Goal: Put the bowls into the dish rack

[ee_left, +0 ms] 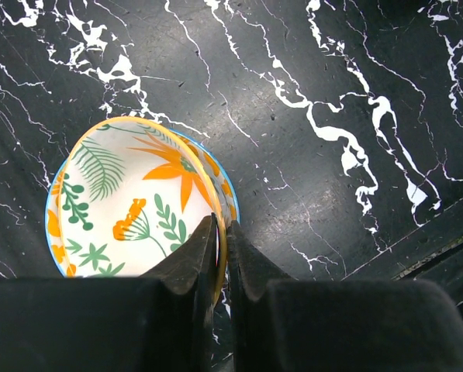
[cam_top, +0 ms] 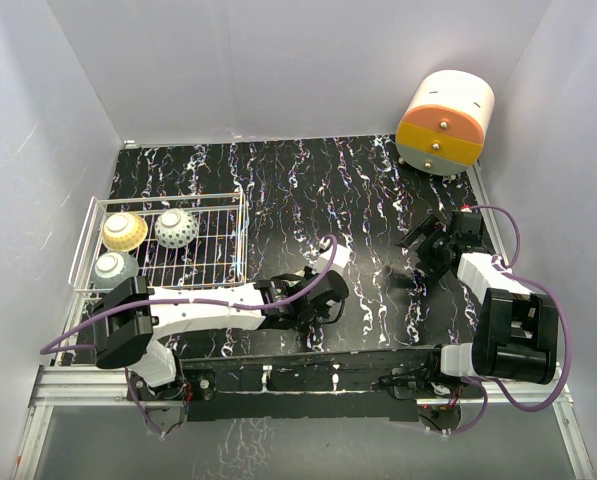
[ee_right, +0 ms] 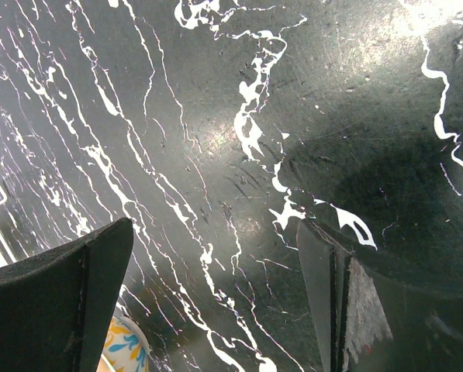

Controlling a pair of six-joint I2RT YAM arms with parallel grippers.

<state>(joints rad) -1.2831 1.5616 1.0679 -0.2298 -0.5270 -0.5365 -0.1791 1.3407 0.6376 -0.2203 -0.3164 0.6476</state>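
A cream bowl (ee_left: 130,201) with orange and green flowers sits in another bowl on the black marble table. My left gripper (ee_left: 222,232) is shut on its right rim, one finger inside and one outside. From the top view, that left gripper (cam_top: 320,292) is at the table's near middle. The white wire dish rack (cam_top: 233,240) stands at the left and holds three bowls: cream-yellow (cam_top: 124,231), blue-white (cam_top: 176,228) and grey (cam_top: 115,269). My right gripper (ee_right: 215,287) is open over bare table with nothing between its fingers. It is right of centre in the top view (cam_top: 418,265).
An orange-and-cream round drawer unit (cam_top: 445,122) stands at the far right corner. White walls close in the table on three sides. A sliver of yellow-and-blue patterned bowl (ee_right: 122,349) shows at the bottom left of the right wrist view.
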